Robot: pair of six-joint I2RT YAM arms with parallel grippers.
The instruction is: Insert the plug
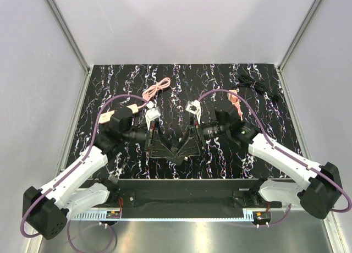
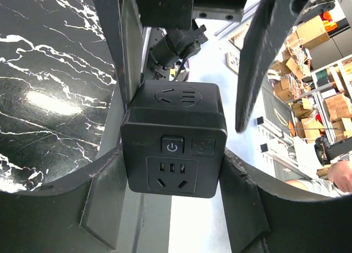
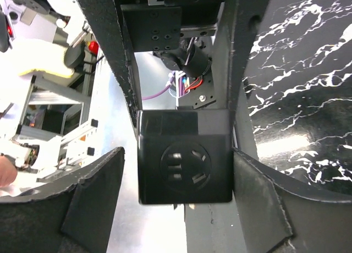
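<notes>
Plug (image 1: 235, 103) on black marbled table (image 1: 220, 77) (white walls (image 1: 181, 22) around); left fingers (image 2: 104, 209) clamp socket cube (image 2: 173, 148), right fingers (image 3: 258, 203) loose.

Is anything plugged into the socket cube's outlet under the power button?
No, the outlet on the socket cube below the power button shows bare slots.
</notes>
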